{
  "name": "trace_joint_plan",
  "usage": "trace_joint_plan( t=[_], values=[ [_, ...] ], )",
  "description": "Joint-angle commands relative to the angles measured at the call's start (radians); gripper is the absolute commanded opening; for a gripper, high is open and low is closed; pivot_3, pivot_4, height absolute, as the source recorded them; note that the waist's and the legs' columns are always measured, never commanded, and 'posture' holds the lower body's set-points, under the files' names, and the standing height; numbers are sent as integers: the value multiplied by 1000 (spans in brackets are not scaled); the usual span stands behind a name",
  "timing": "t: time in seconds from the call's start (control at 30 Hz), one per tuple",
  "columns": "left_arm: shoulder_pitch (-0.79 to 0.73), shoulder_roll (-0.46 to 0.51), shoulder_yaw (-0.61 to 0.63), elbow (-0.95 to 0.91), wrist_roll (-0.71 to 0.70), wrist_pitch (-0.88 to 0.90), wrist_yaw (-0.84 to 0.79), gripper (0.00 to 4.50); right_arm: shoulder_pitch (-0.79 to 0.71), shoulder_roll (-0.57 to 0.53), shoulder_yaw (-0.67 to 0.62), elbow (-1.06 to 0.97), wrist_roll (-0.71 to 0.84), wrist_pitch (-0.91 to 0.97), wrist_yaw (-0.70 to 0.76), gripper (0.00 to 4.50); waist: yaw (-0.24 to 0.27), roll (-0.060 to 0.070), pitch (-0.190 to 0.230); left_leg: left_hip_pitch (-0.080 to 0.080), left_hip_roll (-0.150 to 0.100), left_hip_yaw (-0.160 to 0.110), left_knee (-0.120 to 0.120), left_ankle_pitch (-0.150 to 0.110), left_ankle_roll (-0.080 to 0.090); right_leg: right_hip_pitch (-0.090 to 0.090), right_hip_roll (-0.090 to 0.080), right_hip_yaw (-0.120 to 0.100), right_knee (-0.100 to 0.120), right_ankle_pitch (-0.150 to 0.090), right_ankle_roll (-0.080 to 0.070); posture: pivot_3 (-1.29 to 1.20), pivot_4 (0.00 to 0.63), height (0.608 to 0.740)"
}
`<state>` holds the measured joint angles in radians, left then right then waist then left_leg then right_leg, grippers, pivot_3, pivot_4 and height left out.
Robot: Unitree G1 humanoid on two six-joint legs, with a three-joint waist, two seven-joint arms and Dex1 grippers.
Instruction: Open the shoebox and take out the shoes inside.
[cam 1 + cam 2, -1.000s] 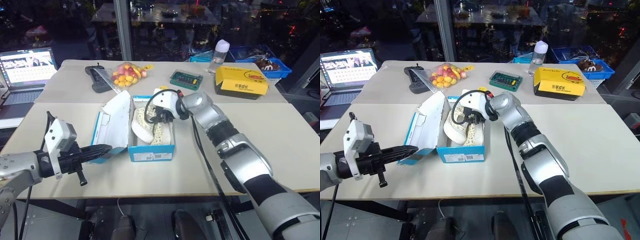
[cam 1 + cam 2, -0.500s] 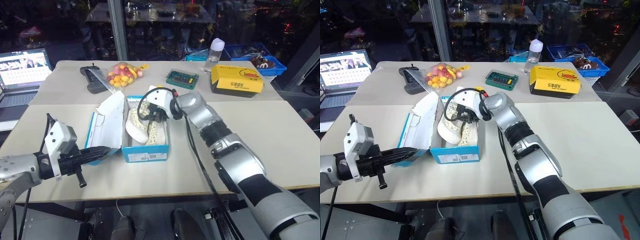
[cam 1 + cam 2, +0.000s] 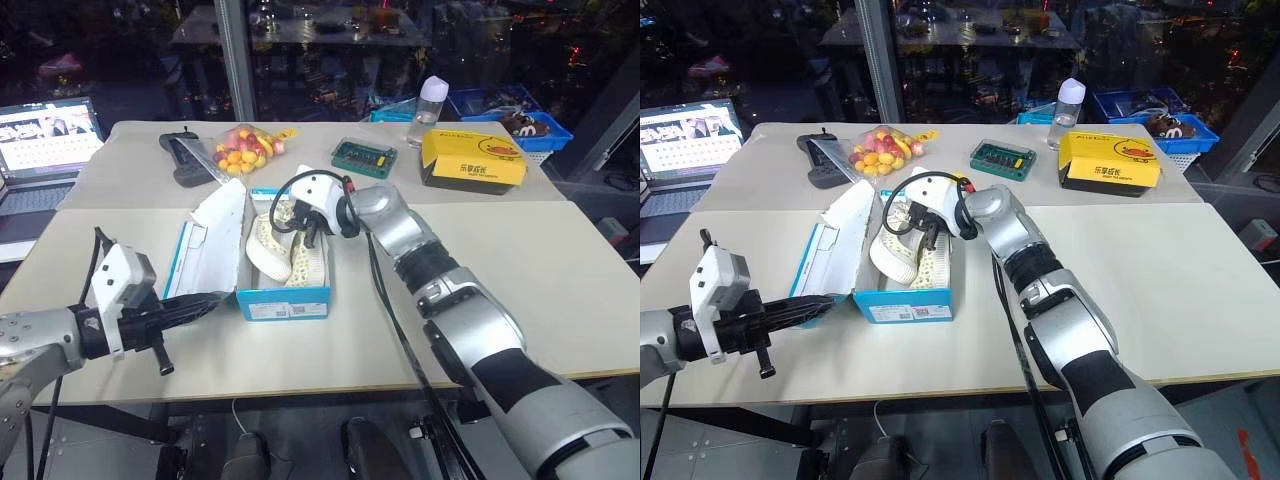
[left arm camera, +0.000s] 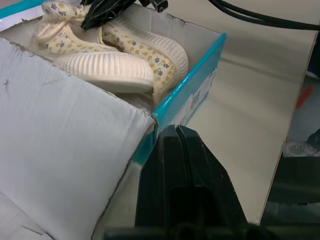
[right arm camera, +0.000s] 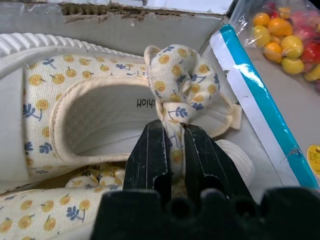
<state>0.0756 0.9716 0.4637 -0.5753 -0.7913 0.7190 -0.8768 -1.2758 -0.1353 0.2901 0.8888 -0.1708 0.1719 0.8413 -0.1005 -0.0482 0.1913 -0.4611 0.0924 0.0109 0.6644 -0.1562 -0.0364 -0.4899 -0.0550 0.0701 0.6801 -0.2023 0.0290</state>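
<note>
Dark glass and night reflections behind, and you've got two pale tables pushed together (image 3: 520,290) with the whole job sitting near the middle. Biggest thing on it is the blue shoebox (image 3: 285,300), already open, its lid (image 3: 215,250) flopped over to your left side with the white inside showing. So the opening step looks done and you're on the take-out step.

Your right gripper (image 5: 172,150) is down in the box with its fingers pinched tight on the knotted bow at the heel of one shoe (image 5: 75,100). The shoes (image 4: 107,60) are cream canvas with little yellow and blue flowers and ribbed pale soles, both still lying in the box, one partly over the other.

Your left gripper (image 4: 182,150) is fully closed with nothing in it, parked right at the box's near corner by the lid edge.

Next move I'd guess: lift straight up and slow, since a fabric bow is a floppy handle and the shoe could swing, slip, or drag the box. That left gripper might be handy for steadying the box

Farther back: yellow duck box (image 3: 475,160), fruit bag (image 3: 245,148)
</note>
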Motion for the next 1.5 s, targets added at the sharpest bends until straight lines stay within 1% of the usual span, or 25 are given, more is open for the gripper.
trace_joint_plan(
  t=[0.03, 0.3, 0.6, 0.7, 0.87, 0.93, 0.97, 1.03, 1.07, 1.1, 1.13, 1.23, 1.37, 1.5],
  values=[
    [-15, -1, 14, -16, -2, -19, -4, 0, -35, -7, -76, -115, 72, 31, 3, 15, 1, 0, 0, 0, 0, 0, 0, 0, 0, 0, 0, 0, 0, 0, 0, 0, 150, 672],
    [-22, 3, 10, -13, -2, -14, -5, 0, -11, -40, -156, -383, 214, 203, 85, 15, 4, 1, 1, -5, 0, 0, 0, 0, 0, -3, 0, -1, 0, -1, 1, 0, 150, 672],
    [-39, 5, -6, -10, -2, -8, -1, 0, 2, -57, -172, -420, 236, 248, 30, 15, 4, 0, 1, -5, 0, -1, 0, 0, 0, -3, 0, -1, 0, -1, 1, 0, 150, 672],
    [-44, 6, -7, -8, -2, -7, -2, 0, 27, -78, -109, -434, 184, 221, 42, 15, 5, 0, 1, -5, 0, -1, 0, 0, 0, -3, 0, -1, 0, -1, 1, 0, 150, 672],
    [-48, 7, -10, -6, -2, -5, -3, 0, 20, -52, -145, -456, 256, 282, 54, 15, 2, 1, 1, -5, 0, -1, 0, 0, 0, -4, 0, -1, 0, -1, 1, 0, 150, 672],
    [-49, 6, -11, -7, -2, -5, -2, 0, 20, -77, -93, -434, 176, 235, 20, 15, 2, 0, 0, -5, 0, -1, 0, 0, 0, -3, 0, -1, 0, -1, 1, 0, 150, 672],
    [-51, 5, -13, -8, -2, -4, 0, 0, 35, -67, -101, -461, 210, 260, 48, 15, 3, 1, 1, -5, 0, -1, 0, 0, 0, -3, 0, -1, 0, -1, 1, 0, 150, 672],
    [-52, 4, -16, -9, -2, -3, 2, 0, 64, -98, -10, -480, 125, 205, 60, 15, 4, 0, 0, -5, 0, -1, 0, 0, 0, -3, 0, -1, 0, -1, 1, 0, 150, 672],
    [-52, 3, -17, -10, -2, -3, 4, 0, 73, -97, -7, -495, 137, 207, 73, 15, 4, 0, 0, -5, 0, -1, 0, 0, 0, -3, 0, -1, 0, -1, 1, 0, 150, 672],
    [-52, 3, -17, -10, -2, -2, 5, 0, 67, -93, -24, -505, 158, 224, 73, 15, 4, 0, 0, -5, 0, -1, 0, 0, 0, -3, 0, -1, 0, -1, 1, 0, 150, 672],
    [-52, 2, -18, -11, -2, -2, 6, 0, 62, -100, -16, -499, 144, 218, 65, 15, 5, 1, 1, -5, 0, -1, 0, 0, 0, -3, 0, -1, 0, -1, 1, 0, 150, 672],
    [-50, -1, -18, -17, -7, 0, 11, 0, 41, -73, -106, -492, 243, 289, 63, 15, 5, 0, 0, -5, 0, -1, 0, 0, 0, -3, 0, -1, 0, -1, 1, 0, 150, 672],
    [-50, -2, -22, -18, -6, -1, 14, 0, 28, -103, -129, -513, 254, 304, 61, 15, 6, 0, 0, -5, 0, -1, 0, 0, 0, -3, 0, -1, 0, -1, 1, 0, 150, 672],
    [-52, -3, -26, -16, -8, -2, 14, 0, -22, -127, -257, -562, 381, 410, 56, 15, 7, 1, 1, -6, 0, -1, 0, 0, 0, -3, 0, -1, 0, -1, 1, 0, 150, 672]
  ],
)
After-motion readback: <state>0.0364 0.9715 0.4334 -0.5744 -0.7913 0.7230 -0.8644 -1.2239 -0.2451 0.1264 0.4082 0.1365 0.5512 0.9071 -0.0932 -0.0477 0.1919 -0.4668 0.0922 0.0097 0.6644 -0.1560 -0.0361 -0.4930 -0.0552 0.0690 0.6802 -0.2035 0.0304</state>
